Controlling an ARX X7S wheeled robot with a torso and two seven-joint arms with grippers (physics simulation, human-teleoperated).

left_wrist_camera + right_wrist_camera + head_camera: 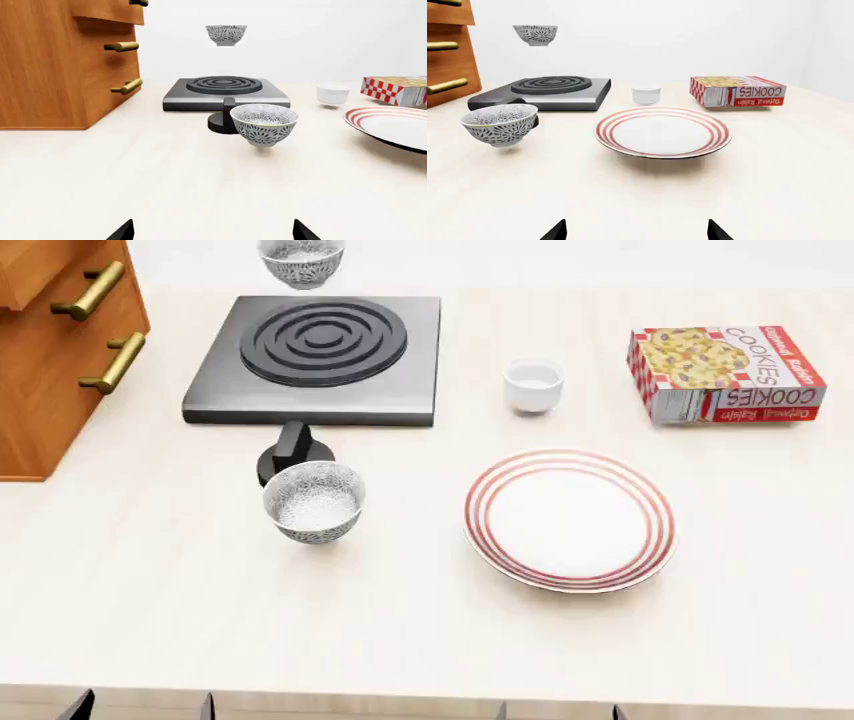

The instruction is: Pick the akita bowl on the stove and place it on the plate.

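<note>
Nothing is grasped yet: both claws sit low and spread. One bowl [302, 262] hangs above the stove's [316, 360] far edge (oddly floating); its twin [314, 502] floats near the knob. Next: reach over the burner, then carry to the plate [570, 520].

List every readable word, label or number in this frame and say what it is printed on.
"COOKIES": large letters on the side of the cookie box, upside down in both the head and right wrist views.
A smaller line beside it on the same box: too blurred to read reliably.
Nothing is printed on the stove, bowls, cup or plate.
</note>
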